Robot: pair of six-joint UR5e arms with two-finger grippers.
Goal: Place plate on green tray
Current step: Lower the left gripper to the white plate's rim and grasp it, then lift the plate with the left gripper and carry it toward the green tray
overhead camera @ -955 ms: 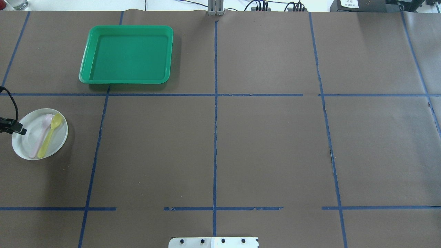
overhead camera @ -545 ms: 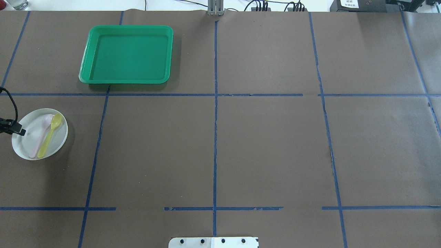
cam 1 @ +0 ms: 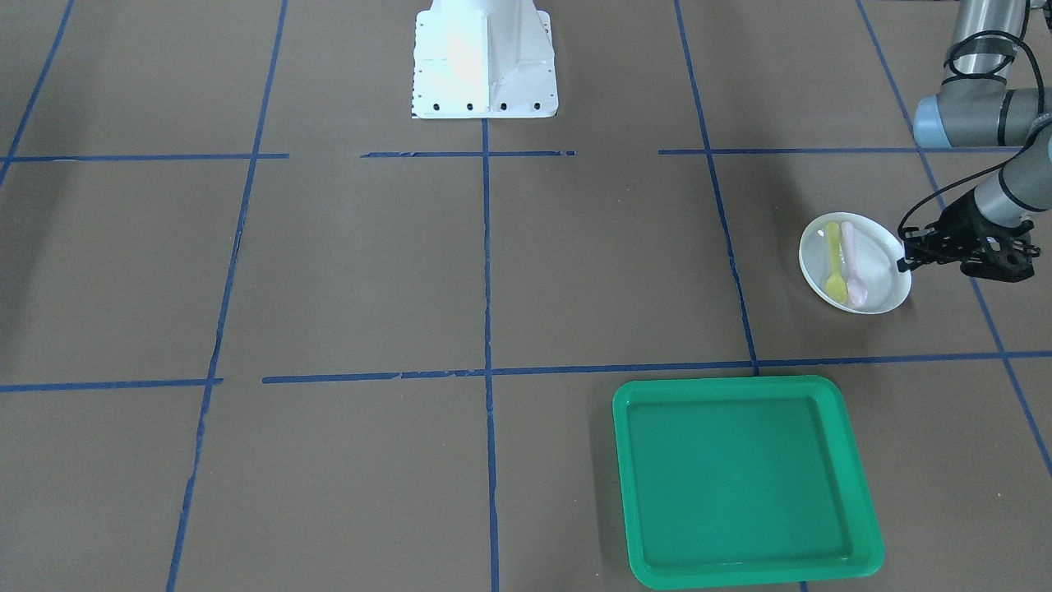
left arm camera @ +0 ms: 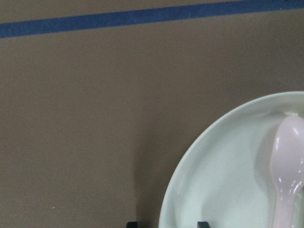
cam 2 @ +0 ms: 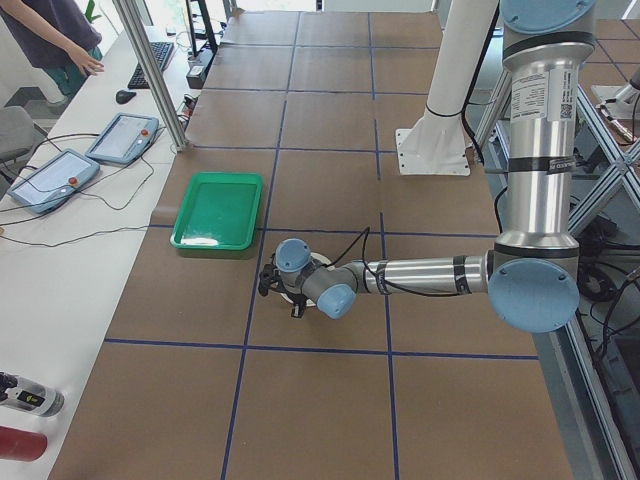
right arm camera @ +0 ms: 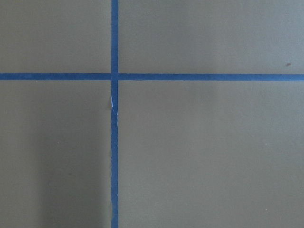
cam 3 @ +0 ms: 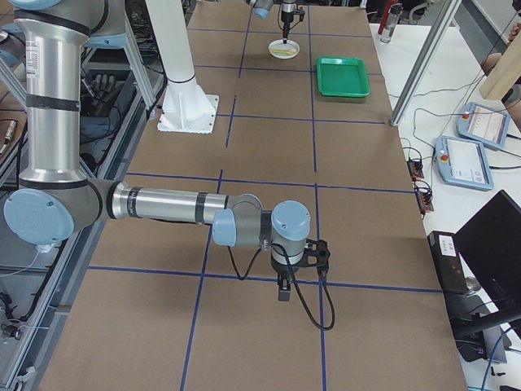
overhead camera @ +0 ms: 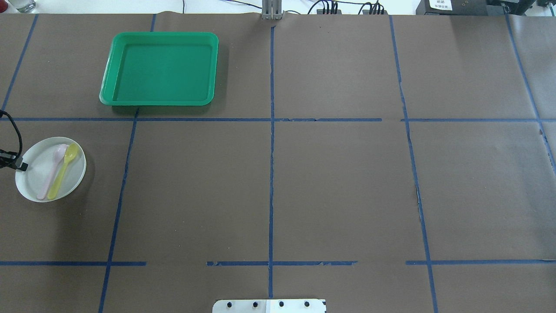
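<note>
A white plate (overhead camera: 32,176) lies at the table's left side with a pink spoon (overhead camera: 51,173) and a yellow spoon (overhead camera: 63,170) in it. My left gripper (overhead camera: 20,165) is at the plate's left rim, low over the table. In the left wrist view its two fingertips (left arm camera: 132,224) stand apart, one on each side of the plate's rim (left arm camera: 173,190); it is nearly closed. The green tray (overhead camera: 160,68) lies empty farther back, apart from the plate. My right gripper (cam 3: 285,283) shows only in the exterior right view, so I cannot tell its state.
The robot's white base (cam 1: 485,57) stands at the middle of the near table edge. Blue tape lines cross the brown table cover (overhead camera: 339,187). The right arm hangs low over the table's right end, far from the plate and tray.
The left gripper has nearly closed at the plate's left rim. The plate, spoons and tray have not moved.
</note>
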